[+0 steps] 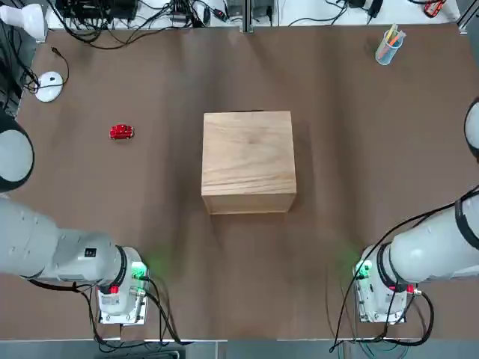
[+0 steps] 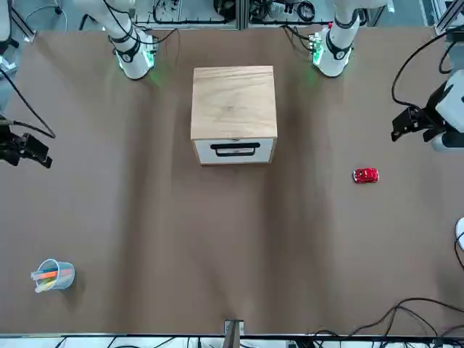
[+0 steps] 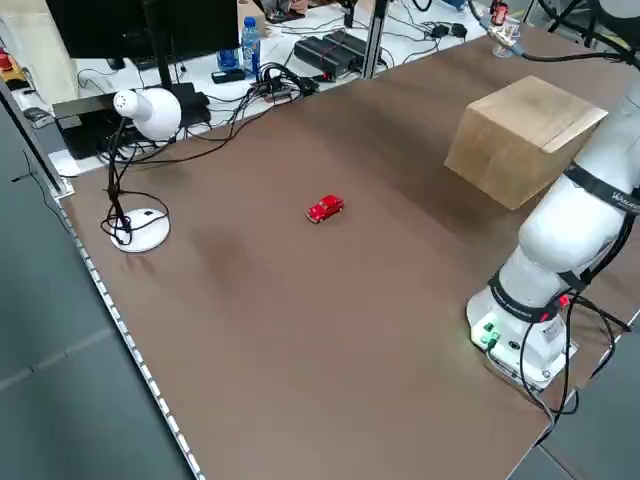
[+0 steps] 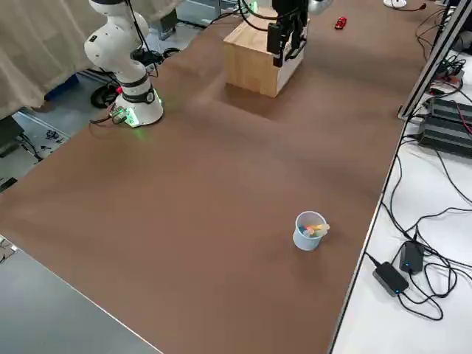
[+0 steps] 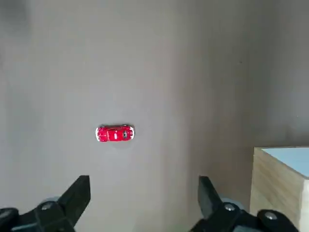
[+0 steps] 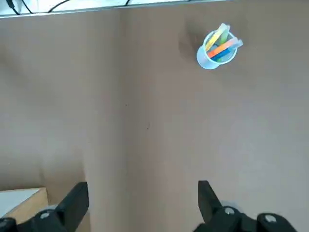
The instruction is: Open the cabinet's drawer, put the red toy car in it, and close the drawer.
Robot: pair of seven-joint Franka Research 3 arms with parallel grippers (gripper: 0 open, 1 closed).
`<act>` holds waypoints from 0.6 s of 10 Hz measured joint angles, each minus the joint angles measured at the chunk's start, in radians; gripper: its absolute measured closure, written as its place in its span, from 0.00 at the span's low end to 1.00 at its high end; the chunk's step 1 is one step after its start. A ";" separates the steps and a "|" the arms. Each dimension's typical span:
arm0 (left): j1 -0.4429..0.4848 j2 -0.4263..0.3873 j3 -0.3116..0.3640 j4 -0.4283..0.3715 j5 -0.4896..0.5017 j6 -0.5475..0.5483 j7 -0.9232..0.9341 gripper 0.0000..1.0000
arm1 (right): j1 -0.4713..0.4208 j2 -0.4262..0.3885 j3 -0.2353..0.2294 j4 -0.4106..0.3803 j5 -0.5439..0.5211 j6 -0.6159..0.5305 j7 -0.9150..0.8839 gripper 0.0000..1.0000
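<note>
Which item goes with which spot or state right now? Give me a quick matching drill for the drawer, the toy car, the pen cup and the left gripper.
Things:
1. drawer
2. red toy car
3. pen cup
4. left gripper

States:
A. open, holding nothing, above the table
B. shut, in the cabinet's far face
C. on the bare table, on the robot's left of the cabinet
D. by the table's far right corner

Pairs: 1-B, 2-C, 3-D, 4-A
</note>
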 joint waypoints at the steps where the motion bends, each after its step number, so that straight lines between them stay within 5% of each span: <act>1: -0.001 0.000 -0.026 -0.004 0.000 -0.010 -0.011 0.04 | 0.005 0.004 0.002 0.000 0.000 0.000 0.000 0.00; 6: -0.010 0.019 -0.216 -0.071 0.001 -0.039 -0.087 0.81 | 0.117 0.096 0.015 -0.012 0.127 -0.002 0.000 0.00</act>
